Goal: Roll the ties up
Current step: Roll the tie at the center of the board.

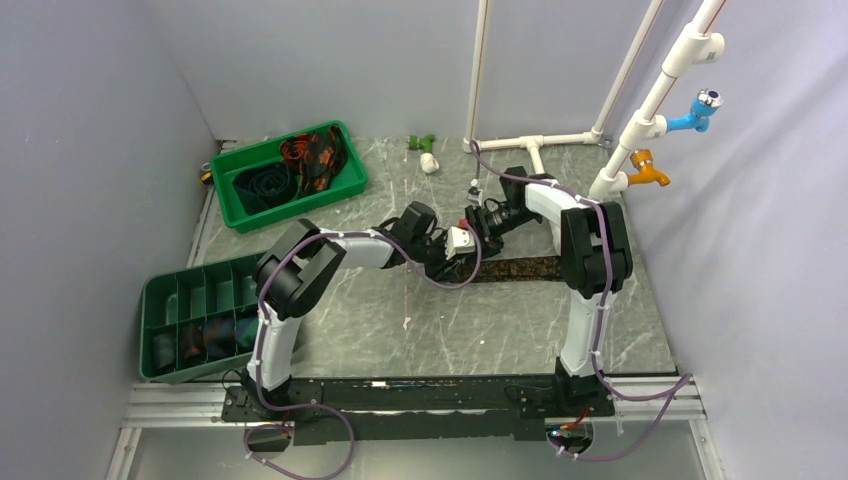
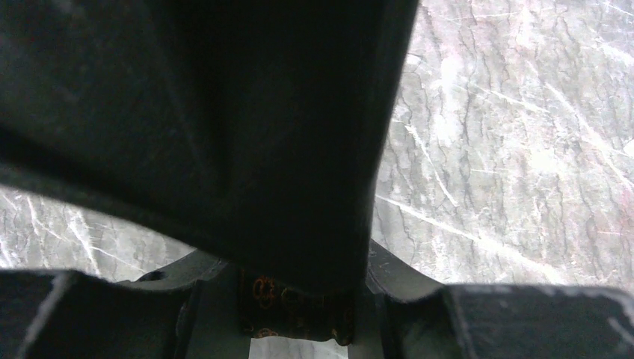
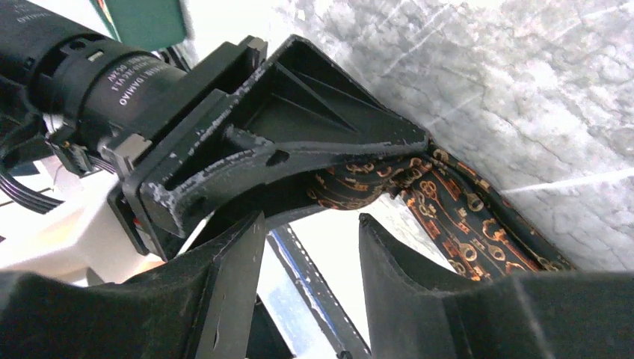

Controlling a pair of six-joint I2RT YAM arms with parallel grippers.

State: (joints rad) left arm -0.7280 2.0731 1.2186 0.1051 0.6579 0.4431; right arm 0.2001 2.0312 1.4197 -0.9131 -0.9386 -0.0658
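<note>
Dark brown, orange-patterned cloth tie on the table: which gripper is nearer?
Left. The left gripper clamps the dark brown orange-patterned tie at its end; the right gripper hangs open close beside that end.

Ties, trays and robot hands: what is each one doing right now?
brown tie: lying along table, one end pinched
left gripper: shut on brown tie
right gripper: open, empty
back tray: holds loose ties
divided tray: rolled ties in near row
</note>
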